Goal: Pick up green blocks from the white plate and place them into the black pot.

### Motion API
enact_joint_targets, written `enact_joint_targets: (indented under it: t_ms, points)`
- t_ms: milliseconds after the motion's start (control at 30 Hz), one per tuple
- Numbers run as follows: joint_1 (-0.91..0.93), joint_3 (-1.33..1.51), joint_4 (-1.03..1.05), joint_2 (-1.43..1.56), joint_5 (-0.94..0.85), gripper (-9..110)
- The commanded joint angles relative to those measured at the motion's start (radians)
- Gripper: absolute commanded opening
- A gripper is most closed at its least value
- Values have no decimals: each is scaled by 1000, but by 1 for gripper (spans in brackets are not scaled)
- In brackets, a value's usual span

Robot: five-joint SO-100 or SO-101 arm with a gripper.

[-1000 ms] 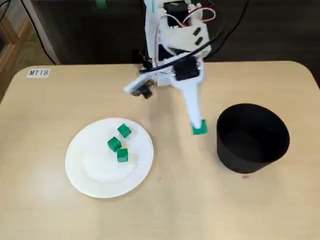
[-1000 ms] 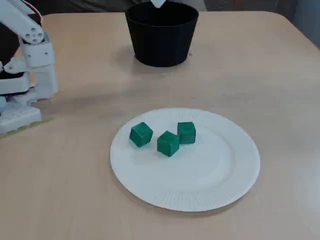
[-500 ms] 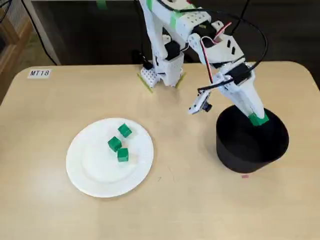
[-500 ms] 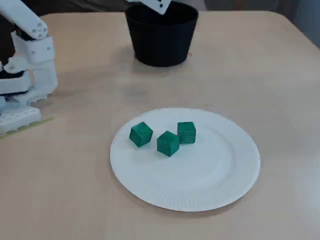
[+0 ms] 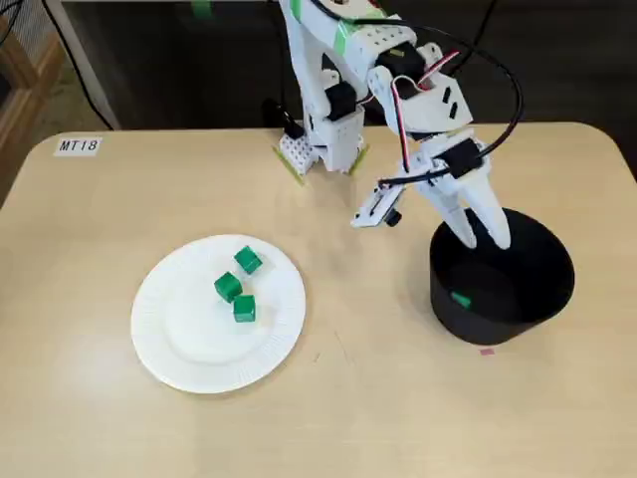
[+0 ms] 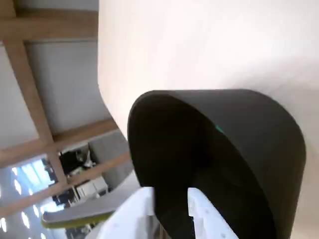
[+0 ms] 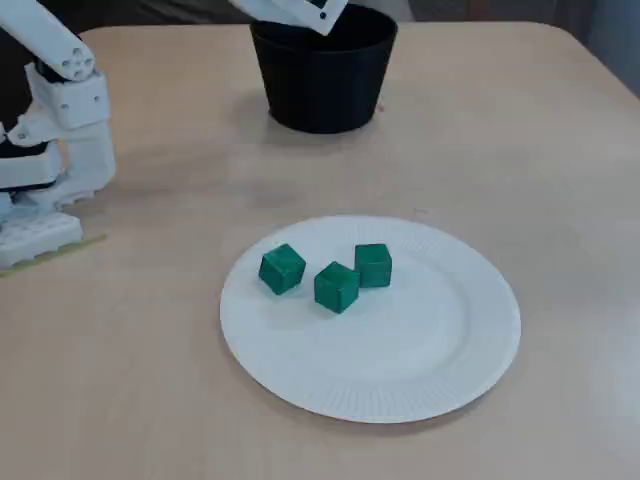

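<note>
Jaws of my gripper (image 5: 483, 239) stand partly open and hold nothing, their white tips hanging over the black pot (image 5: 503, 324) near its rim on the arm's side. One green block (image 5: 460, 299) lies loose down inside the pot, below my tips and apart from them, against the inner wall at the left in that fixed view. From my wrist view the two fingers (image 6: 199, 211) frame the pot's dark mouth (image 6: 269, 149) with a clear gap between them. Three more green blocks (image 7: 336, 286) sit clustered on the white plate (image 7: 420, 370), well apart from me across the table (image 5: 100, 219).
</note>
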Motion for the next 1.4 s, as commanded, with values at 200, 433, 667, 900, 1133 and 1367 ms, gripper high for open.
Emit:
enact_joint_targets:
  t_ms: [200, 433, 667, 900, 1133, 1367]
  points:
    - [371, -339, 540, -46, -135, -2]
    - [664, -428, 755, -229, -311, -2]
    - [776, -612, 848, -460, -433, -2]
    - [842, -788, 902, -652, -514, -2]
    - [896, -818, 908, -727, -545, 14]
    - [930, -818, 911, -767, -569, 31]
